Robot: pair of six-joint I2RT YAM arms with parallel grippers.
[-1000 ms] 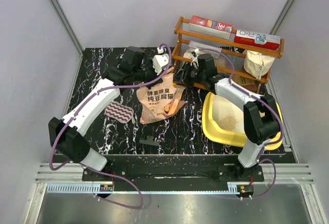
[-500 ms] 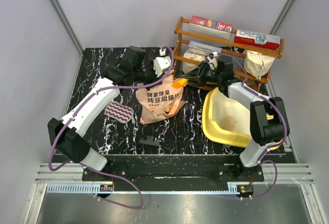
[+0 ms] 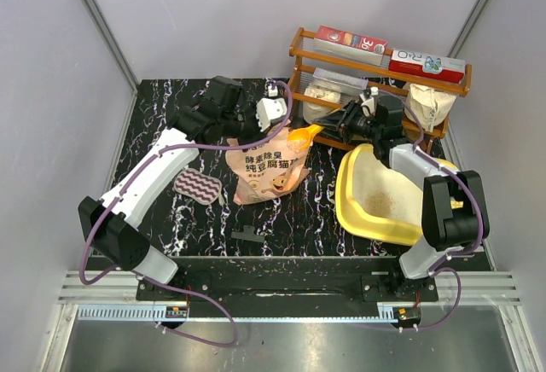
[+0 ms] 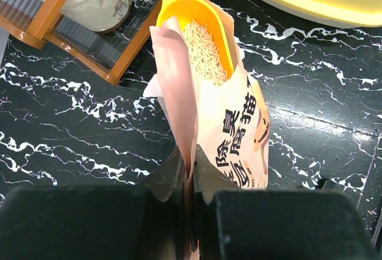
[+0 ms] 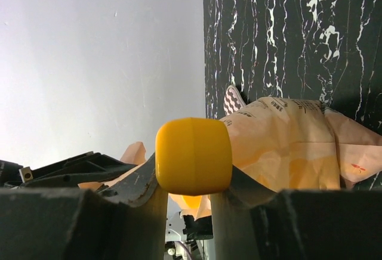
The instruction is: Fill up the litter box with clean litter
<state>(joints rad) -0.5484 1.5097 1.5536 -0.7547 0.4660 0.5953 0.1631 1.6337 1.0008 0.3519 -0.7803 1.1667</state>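
The peach-orange litter bag (image 3: pixel 264 170) stands on the black marble table, left of the yellow litter box (image 3: pixel 384 200). My left gripper (image 3: pixel 266 119) is shut on the bag's top edge (image 4: pixel 190 152) and holds it up. My right gripper (image 3: pixel 345 121) is shut on the handle of the small yellow-orange scoop (image 3: pixel 304 137); the handle end (image 5: pixel 193 155) sits between the fingers. The scoop (image 4: pixel 200 30) is at the bag's mouth, full of pale beige litter (image 4: pixel 206 51). The litter box holds a thin patch of litter (image 3: pixel 381 198) and stands flat on the table.
A wooden two-tier rack (image 3: pixel 375 82) with boxes and white sacks stands behind the litter box. A pink wavy-patterned pad (image 3: pixel 198 187) lies left of the bag. A small dark part (image 3: pixel 247 235) lies near the front edge.
My right gripper has drawn the scoop back to the right, out of the bag, and it now carries litter. The left gripper has kept its hold on the bag's edge.
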